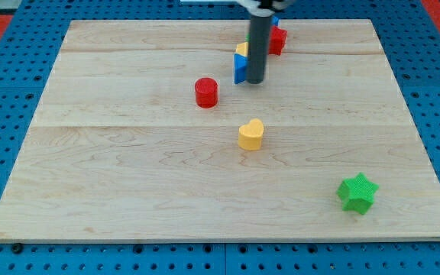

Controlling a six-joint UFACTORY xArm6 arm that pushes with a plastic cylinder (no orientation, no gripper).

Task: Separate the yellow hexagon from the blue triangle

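We see the dark rod come down from the view's top, and my tip [256,81] sits on the wooden bench [128,183] just at the right edge of the blue triangle [240,70], touching it or nearly so. This arm carries no gripper, only the rod, so nothing is held. The yellow hexagon [241,50] shows as a small yellow piece directly above the blue triangle, towards the view's top, and the two appear to touch; the rod covers its right side, so we cannot confirm its shape. Behind the rod, to the view's right, a red block [277,40] peeks out, and a sliver of another blue block [275,22] shows just above it; the shapes of both are hidden. A red cylinder [206,92] stands to the view's left of the triangle, near but apart. A yellow heart [251,134] lies lower, close to the board's middle, well clear of the cluster. A green star [357,192] rests far off towards the view's bottom right corner.
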